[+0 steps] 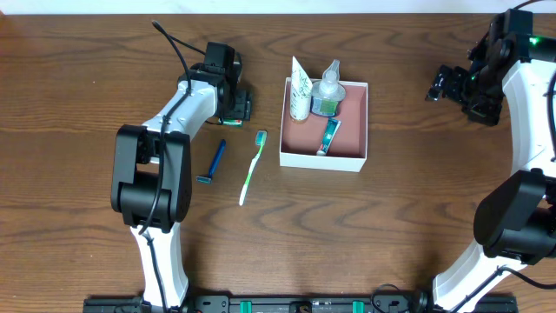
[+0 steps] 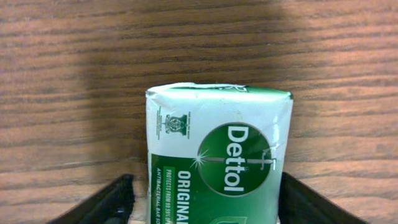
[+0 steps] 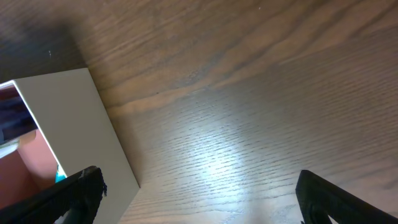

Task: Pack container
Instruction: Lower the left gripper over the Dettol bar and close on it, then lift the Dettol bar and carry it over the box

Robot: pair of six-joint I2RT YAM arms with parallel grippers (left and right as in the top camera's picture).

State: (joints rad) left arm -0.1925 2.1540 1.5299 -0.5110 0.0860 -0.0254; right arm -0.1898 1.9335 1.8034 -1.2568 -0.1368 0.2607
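Your left tool (image 2: 205, 186) stands open astride the Dettol soap bar (image 2: 221, 155), with a slim gap at one finger. The bar lies on the table (image 1: 391, 226). The container (image 1: 321, 160) sits mid-table, right of the bar. Your right tool (image 3: 199, 186) hangs wide open and empty, beside the container's right wall.

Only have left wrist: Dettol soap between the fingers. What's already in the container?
Observer: Three items in the container: a white tube, a clear bottle and a small teal tube.
Operator: Anything still out on the table?
Observer: A blue razor and a green toothbrush, lying left of the container.
Operator: Right arm?
Observer: The right gripper is off to the container's right, fingers open, holding nothing.
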